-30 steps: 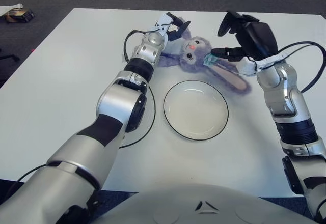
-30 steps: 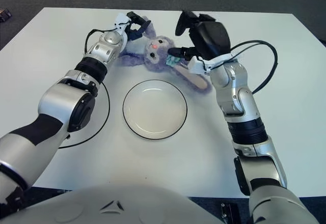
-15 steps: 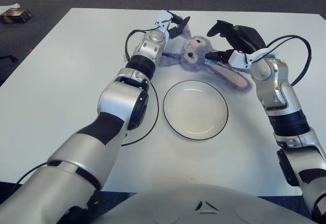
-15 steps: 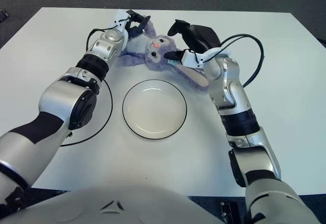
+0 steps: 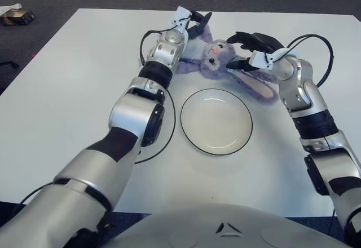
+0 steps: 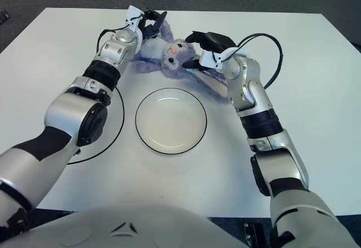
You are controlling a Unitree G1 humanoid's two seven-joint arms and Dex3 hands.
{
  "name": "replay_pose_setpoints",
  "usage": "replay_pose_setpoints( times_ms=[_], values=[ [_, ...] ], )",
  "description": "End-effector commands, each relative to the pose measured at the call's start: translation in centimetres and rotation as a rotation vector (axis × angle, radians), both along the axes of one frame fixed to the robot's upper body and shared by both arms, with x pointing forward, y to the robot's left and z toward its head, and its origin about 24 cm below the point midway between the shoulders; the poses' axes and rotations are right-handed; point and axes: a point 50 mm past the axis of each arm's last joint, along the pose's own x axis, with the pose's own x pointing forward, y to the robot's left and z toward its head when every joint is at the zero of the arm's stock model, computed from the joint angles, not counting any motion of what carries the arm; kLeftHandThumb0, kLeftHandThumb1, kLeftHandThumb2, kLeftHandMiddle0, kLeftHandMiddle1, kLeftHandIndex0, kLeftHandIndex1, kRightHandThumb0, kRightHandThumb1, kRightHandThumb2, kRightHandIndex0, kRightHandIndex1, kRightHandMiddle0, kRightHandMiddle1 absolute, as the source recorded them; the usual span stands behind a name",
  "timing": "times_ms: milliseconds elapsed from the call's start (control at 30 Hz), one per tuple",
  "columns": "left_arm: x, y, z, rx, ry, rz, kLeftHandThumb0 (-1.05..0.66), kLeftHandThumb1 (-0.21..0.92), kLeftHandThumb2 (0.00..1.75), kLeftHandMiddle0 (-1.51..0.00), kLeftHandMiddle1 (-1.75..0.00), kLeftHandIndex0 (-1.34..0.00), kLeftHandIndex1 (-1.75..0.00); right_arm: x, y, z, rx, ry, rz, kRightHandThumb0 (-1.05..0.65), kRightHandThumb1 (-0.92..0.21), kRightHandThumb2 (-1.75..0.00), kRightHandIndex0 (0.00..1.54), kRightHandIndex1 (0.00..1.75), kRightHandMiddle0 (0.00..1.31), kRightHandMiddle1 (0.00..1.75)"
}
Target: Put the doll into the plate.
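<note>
The left hand [image 5: 194, 23] is closing its fingers on the purple doll [image 5: 217, 56] at the doll's 10 o'clock side. The right hand [image 5: 248, 48] is hovering with spread fingers at the doll's 3 o'clock, holding nothing. The doll is lying on the white table [image 5: 73, 90], at 12 o'clock from the plate [image 5: 216, 122], outside it

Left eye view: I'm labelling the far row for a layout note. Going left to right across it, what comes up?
Left hand → doll → right hand, all beyond the plate.
</note>
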Motion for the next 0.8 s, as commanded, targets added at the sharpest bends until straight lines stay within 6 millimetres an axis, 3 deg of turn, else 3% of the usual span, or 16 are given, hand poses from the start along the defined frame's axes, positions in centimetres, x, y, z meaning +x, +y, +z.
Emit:
replay_pose_setpoints(
  times_ms=[0, 767],
  values=[
    [-0.3, 0.3, -1.4, -0.012, 0.058, -0.004, -0.01, 0.92, 0.53, -0.15, -1.70, -0.14, -1.69, 0.5, 0.3, 0.2, -0.010, 0.004, -0.013, -0.73, -0.92, -0.27, 0.10, 0.00, 0.15, 0.15],
    [-0.9, 0.2, -1.0, -0.048, 0.046, -0.010, -0.01, 0.92, 0.54, -0.14, -1.71, -0.13, -1.70, 2.2, 1.3, -2.0, 0.006, 0.069, -0.052, -0.78, -0.92, -0.22, 0.00, 0.00, 0.06, 0.06]
  ],
)
